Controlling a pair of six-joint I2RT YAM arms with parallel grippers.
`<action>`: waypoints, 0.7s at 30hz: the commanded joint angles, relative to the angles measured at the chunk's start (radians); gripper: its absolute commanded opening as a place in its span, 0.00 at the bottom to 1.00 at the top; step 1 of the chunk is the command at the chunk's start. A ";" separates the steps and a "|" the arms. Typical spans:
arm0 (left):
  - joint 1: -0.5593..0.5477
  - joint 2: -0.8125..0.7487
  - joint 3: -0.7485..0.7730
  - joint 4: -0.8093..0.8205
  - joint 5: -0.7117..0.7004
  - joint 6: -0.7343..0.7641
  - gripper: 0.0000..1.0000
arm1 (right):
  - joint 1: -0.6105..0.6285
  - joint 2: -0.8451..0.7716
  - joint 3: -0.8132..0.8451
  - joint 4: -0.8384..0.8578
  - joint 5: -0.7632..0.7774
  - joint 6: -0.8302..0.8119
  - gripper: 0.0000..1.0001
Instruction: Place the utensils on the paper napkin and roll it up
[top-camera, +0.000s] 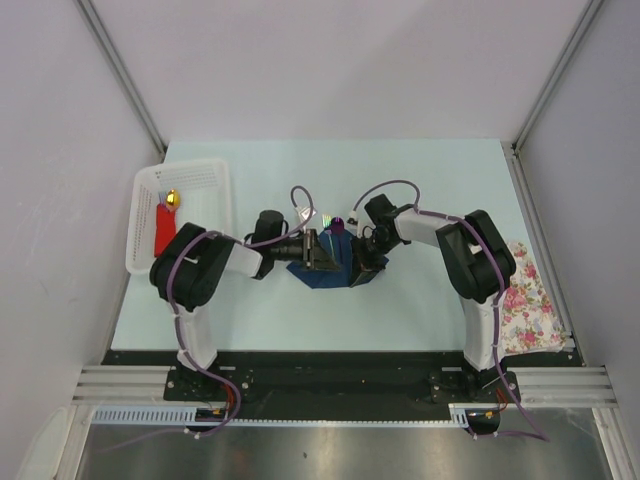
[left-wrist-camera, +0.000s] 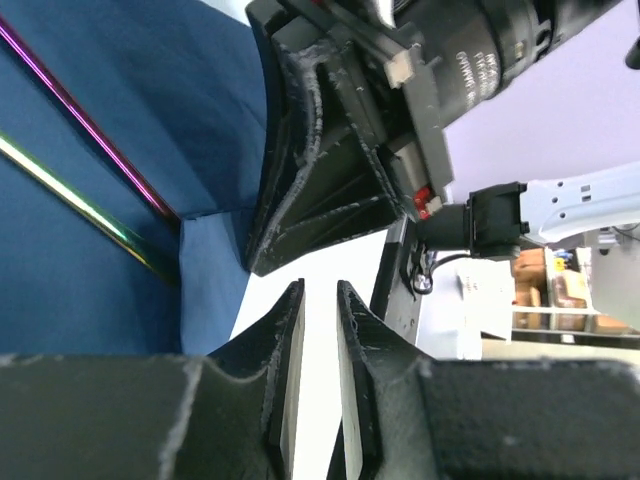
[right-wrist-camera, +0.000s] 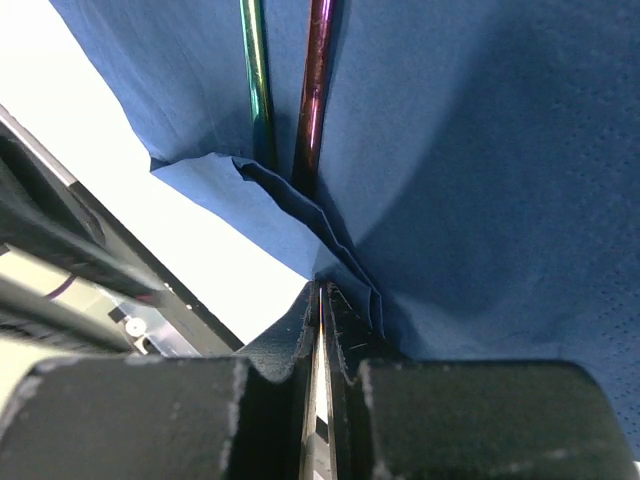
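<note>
The navy paper napkin (top-camera: 318, 276) lies at the table's middle, partly folded over the utensils (top-camera: 335, 222), whose shiny green-purple ends stick out at its far side. Both grippers meet over it. My right gripper (right-wrist-camera: 322, 292) is shut on a pleated fold of the napkin (right-wrist-camera: 480, 150), with two iridescent utensil stems (right-wrist-camera: 315, 90) running away under the fold. My left gripper (left-wrist-camera: 320, 290) stands slightly open just above the napkin, with nothing between its fingers. Two utensil stems (left-wrist-camera: 90, 130) show to its left. The right gripper's fingers (left-wrist-camera: 320, 180) are close ahead.
A white basket (top-camera: 215, 175) stands at the back left and holds a red flat object (top-camera: 163, 228) with a gold spoon (top-camera: 172, 198). A white floral cloth (top-camera: 525, 300) lies at the table's right edge, beside the right arm.
</note>
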 joint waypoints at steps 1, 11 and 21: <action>-0.019 0.083 0.006 0.208 -0.003 -0.140 0.23 | -0.007 0.048 0.007 0.018 0.066 -0.005 0.08; -0.035 0.166 0.039 0.270 -0.034 -0.189 0.17 | -0.010 0.059 0.010 0.023 0.051 -0.001 0.08; -0.035 0.221 0.053 0.236 -0.048 -0.186 0.09 | -0.016 0.049 0.008 0.021 0.049 0.003 0.09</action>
